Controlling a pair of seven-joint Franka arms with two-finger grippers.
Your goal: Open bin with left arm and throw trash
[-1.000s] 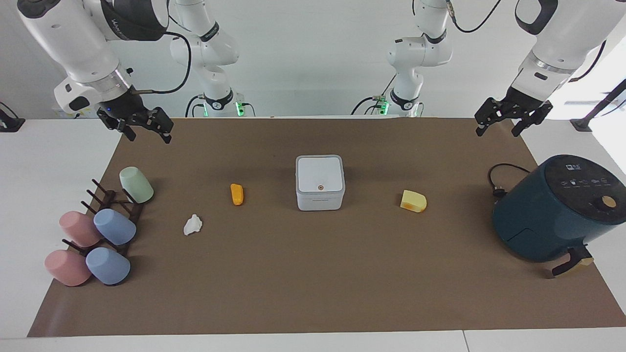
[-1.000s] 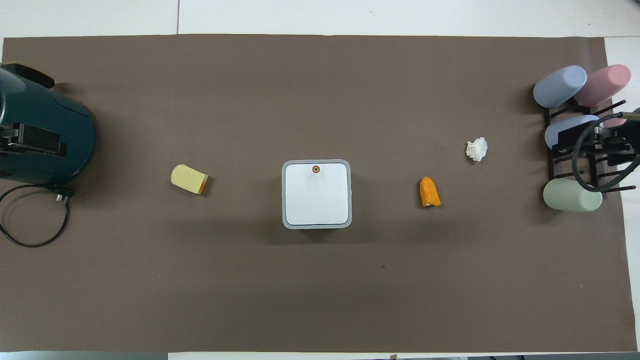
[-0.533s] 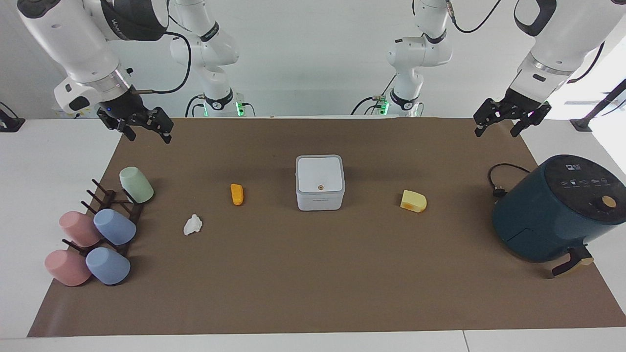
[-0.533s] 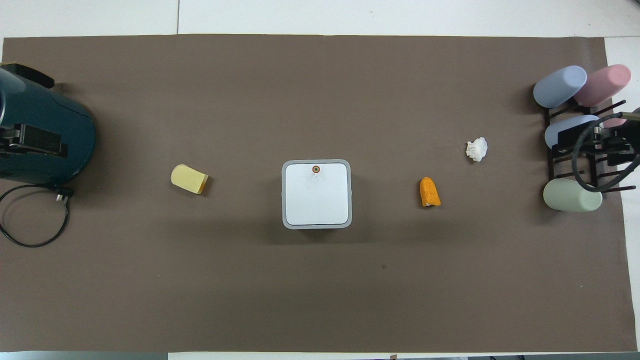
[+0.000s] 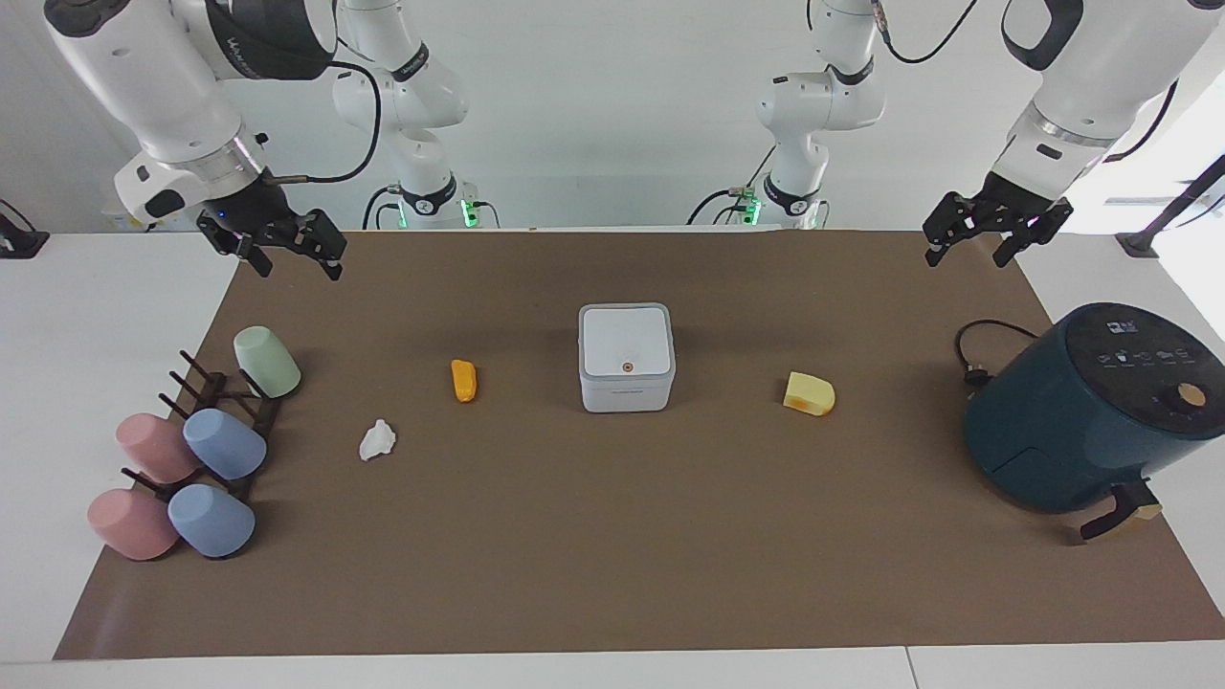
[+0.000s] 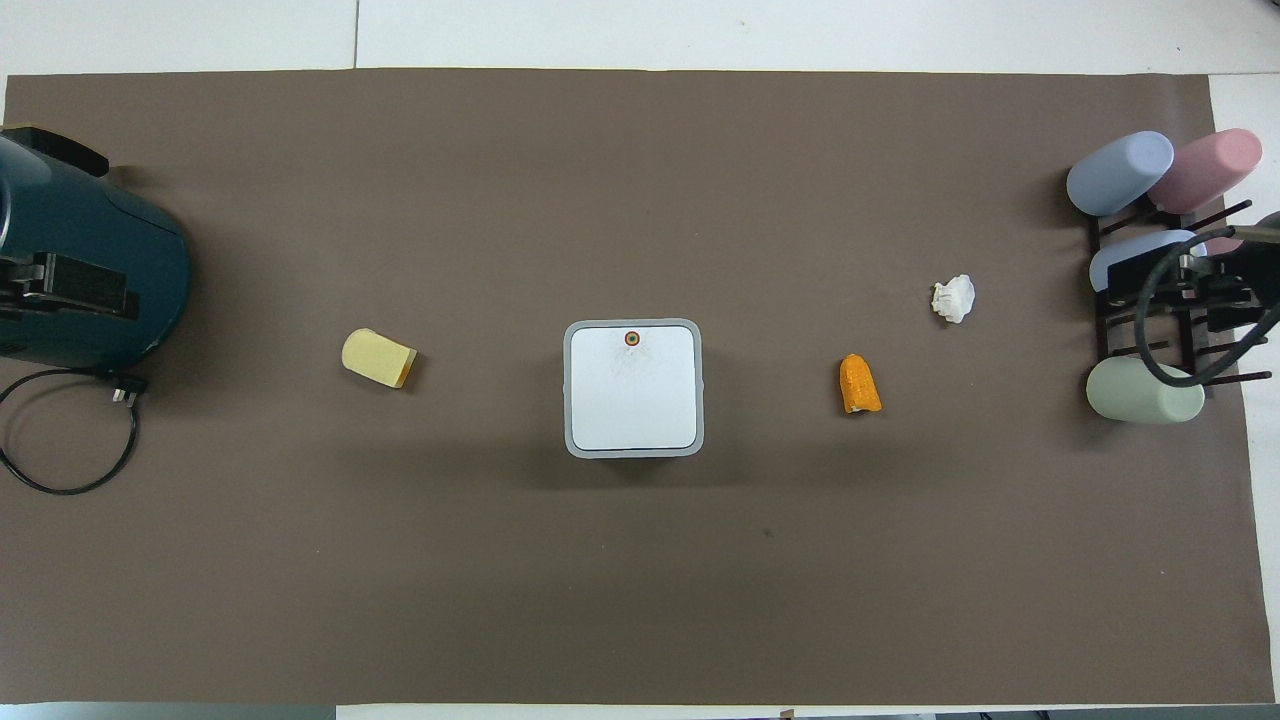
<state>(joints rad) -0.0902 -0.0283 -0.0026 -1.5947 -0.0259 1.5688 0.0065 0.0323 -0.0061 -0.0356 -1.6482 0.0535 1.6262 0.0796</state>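
The white bin stands mid-mat with its lid down, the round button on the lid's edge farther from the robots. Trash lies on the mat: a pale-yellow wedge toward the left arm's end, and an orange piece and a white tissue wad toward the right arm's end. My left gripper hangs open and holds nothing, raised over the mat's robot-side edge near the air fryer. My right gripper hangs open and holds nothing, over the mat corner by the cup rack.
A dark-teal air fryer with its coiled cable sits at the left arm's end. A dark rack with several pastel cups stands at the right arm's end. Brown mat covers the table.
Both grippers have drifted slightly toward the table's middle. The left gripper's fingers stand about as wide open as before. Bin and trash have not moved.
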